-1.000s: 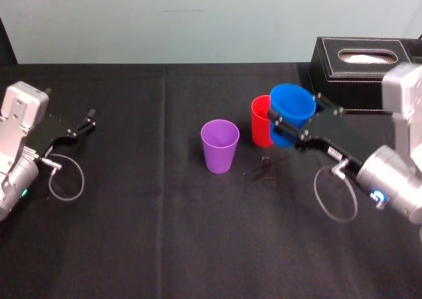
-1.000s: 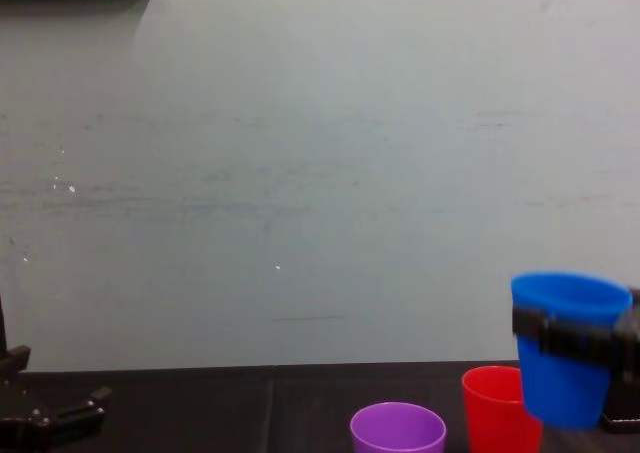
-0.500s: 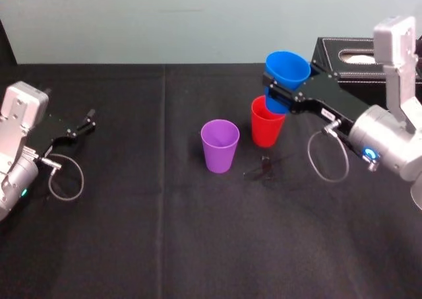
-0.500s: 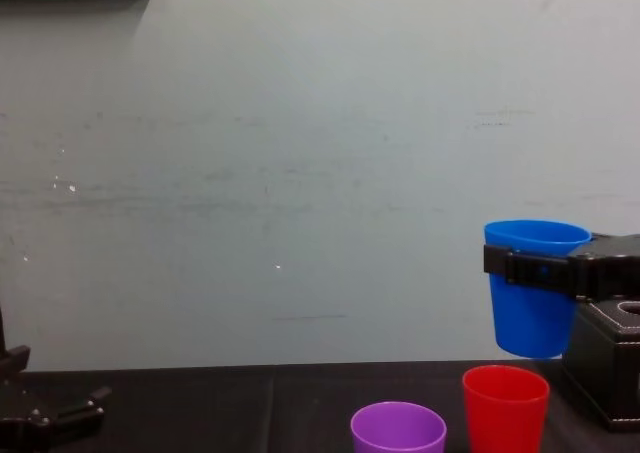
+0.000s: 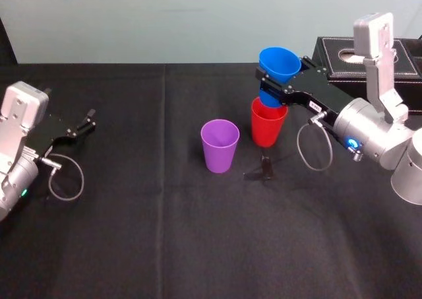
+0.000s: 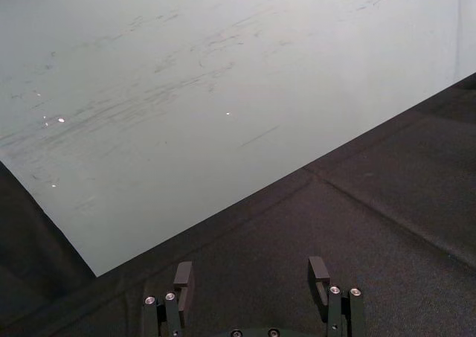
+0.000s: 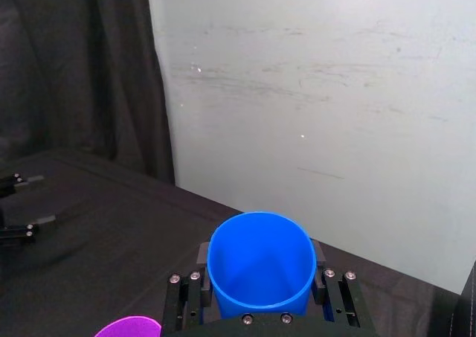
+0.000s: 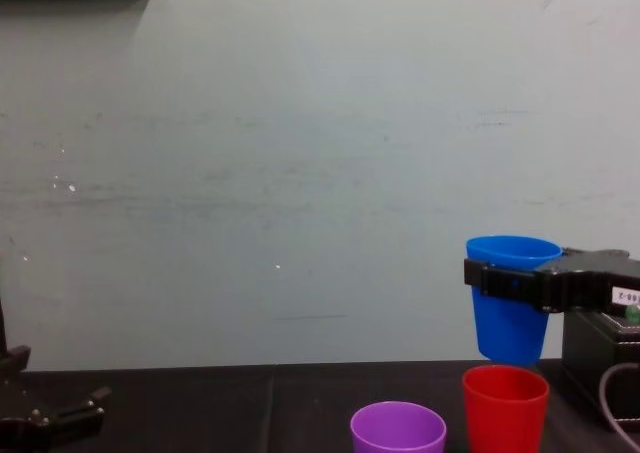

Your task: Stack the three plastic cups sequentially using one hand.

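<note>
My right gripper (image 5: 275, 82) is shut on the blue cup (image 5: 279, 65), holding it upright in the air just above the red cup (image 5: 267, 123). In the chest view the blue cup (image 8: 511, 303) hangs a little over the red cup's (image 8: 505, 409) rim without touching it. The right wrist view looks into the blue cup (image 7: 260, 266) with a finger on each side, and the purple cup's (image 7: 128, 327) rim shows below. The purple cup (image 5: 219, 145) stands upright on the black cloth left of the red one. My left gripper (image 5: 86, 122) rests open at the far left.
A black box with white stitching (image 5: 359, 61) stands at the back right, behind my right arm. A small dark object (image 5: 264, 168) lies on the black tablecloth (image 5: 165, 233) in front of the red cup. A pale wall rises behind the table.
My right gripper has lifted the blue cup up and to the left, from beside the red cup to directly above it. The left arm has not moved.
</note>
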### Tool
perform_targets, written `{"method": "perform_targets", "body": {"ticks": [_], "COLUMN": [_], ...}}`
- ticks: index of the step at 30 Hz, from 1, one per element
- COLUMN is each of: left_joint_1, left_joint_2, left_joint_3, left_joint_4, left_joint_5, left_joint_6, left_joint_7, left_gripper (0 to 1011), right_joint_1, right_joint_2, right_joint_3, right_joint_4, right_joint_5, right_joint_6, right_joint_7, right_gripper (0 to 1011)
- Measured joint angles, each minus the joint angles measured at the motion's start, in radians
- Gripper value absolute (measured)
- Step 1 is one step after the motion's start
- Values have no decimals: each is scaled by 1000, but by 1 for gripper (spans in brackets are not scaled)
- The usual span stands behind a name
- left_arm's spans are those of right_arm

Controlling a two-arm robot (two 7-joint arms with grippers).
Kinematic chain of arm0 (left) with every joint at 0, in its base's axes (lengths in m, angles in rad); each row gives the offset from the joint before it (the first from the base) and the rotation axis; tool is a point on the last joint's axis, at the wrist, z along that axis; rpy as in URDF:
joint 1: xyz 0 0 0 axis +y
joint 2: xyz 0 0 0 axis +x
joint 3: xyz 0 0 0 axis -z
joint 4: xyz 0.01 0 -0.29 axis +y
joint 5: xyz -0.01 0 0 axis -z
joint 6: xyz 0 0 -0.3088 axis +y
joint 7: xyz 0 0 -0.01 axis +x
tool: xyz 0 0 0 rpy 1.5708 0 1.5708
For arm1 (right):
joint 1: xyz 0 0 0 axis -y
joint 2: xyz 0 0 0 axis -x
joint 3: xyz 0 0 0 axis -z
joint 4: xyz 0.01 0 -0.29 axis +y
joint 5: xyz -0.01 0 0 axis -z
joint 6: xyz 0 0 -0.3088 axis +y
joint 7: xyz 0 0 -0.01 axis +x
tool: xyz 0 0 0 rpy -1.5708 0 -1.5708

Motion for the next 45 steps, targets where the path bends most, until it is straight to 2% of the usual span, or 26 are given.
{"method": "perform_targets", "body": {"ticks": [26,45], "left_joint_1": [0,0], "left_joint_2": [0,0], "left_joint_3": [0,0], "left_joint_4": [0,0], "left_joint_5": [0,0], "left_joint_6": [0,0], "left_joint_7": [0,0], "left_gripper": [1005,1005], "right_joint_1": [34,20], "right_joint_2": [-32,-40], "right_joint_3": [-15,-22], "right_joint_4": [125,159], "right_joint_5": [-28,-51], "right_joint_6": [-62,-96], "right_joint_7": [24,34], "right_gripper": [733,733]}}
